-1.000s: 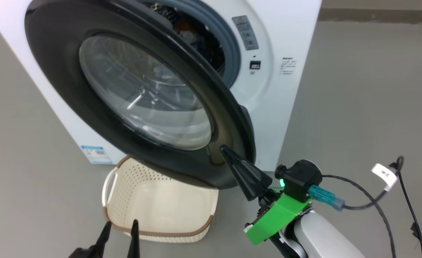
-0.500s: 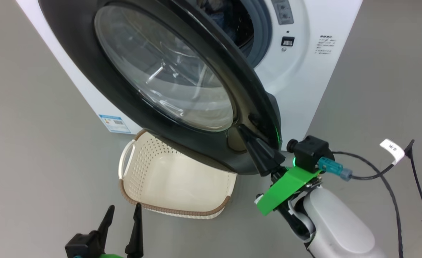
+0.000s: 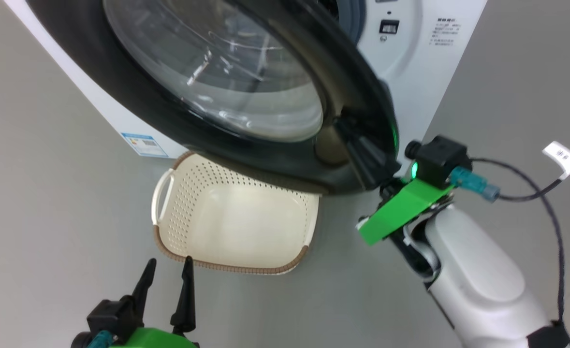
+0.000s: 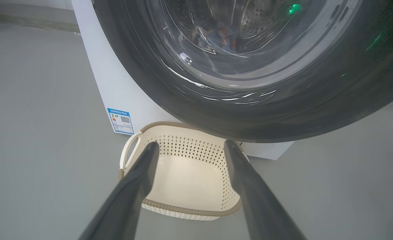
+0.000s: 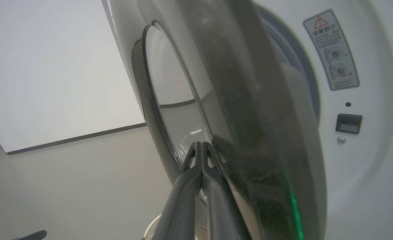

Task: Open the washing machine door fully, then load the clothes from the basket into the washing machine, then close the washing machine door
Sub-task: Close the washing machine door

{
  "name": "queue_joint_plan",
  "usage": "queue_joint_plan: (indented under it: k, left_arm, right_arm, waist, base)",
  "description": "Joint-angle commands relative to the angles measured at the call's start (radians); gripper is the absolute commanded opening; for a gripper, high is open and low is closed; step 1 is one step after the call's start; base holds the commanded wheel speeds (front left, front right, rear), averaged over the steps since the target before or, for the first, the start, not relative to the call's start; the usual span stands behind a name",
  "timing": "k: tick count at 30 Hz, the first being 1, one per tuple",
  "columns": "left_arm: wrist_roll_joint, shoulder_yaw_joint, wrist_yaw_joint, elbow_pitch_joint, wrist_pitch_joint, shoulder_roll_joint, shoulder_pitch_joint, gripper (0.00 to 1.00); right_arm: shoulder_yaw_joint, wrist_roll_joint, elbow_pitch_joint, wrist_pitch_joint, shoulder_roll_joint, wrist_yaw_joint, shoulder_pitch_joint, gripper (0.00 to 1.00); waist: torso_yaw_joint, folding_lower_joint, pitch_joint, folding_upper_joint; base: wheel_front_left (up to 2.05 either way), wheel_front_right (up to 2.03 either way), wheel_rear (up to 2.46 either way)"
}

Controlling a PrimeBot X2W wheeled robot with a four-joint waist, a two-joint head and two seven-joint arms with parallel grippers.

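Note black-ringed glass washing machine door (image 3: 246, 157) overhanging cream perforated plastic basket (image 3: 236, 227), with right gripper (image 5: 201, 146) pressed together against its rim and left gripper (image 3: 169, 263) spread.

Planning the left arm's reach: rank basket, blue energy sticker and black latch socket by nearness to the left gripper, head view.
1. basket, just ahead of the left gripper.
2. blue energy sticker, low, beyond the basket's left end.
3. black latch socket, high on the right.

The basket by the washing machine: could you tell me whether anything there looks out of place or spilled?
Nothing is spilled or damaged. The basket stands upright and empty on the floor, its far end tucked under the half-open washing machine door.
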Motion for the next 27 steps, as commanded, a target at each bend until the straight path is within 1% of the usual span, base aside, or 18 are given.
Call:
queue_joint_plan:
  k: [1, 8, 17, 27]
  left_arm:
    - [-0.012, 0.026, -0.005, -0.024, -0.014, 0.007, -0.032, 1.0]
    - [-0.034, -0.026, -0.001, -0.026, -0.014, 0.007, -0.076, 1.0]
    - [-0.038, -0.078, -0.009, -0.034, -0.014, 0.007, -0.127, 1.0]
    - [-0.051, -0.113, -0.004, -0.048, -0.014, 0.007, -0.144, 1.0]
  right_arm:
    - [-0.006, -0.011, -0.022, -0.005, 0.001, 0.001, -0.038, 0.0]
    - [-0.051, -0.006, 0.003, -0.005, -0.032, 0.001, -0.099, 0.0]
    - [-0.082, -0.016, 0.065, -0.005, -0.07, 0.001, -0.203, 0.0]
    - [-0.139, -0.065, 0.112, -0.005, -0.108, 0.001, -0.323, 0.0]
  waist:
    - [-0.009, 0.0, 0.031, -0.0001]
    - [0.009, 0.0, 0.076, -0.0001]
    - [0.06, 0.0, 0.133, -0.0001]
    - [0.08, 0.0, 0.181, -0.0001]
  base:
    - [0.0, 0.0, 0.0]
    - [0.0, 0.0, 0.0]
    - [0.0, 0.0, 0.0]
    - [0.0, 0.0, 0.0]
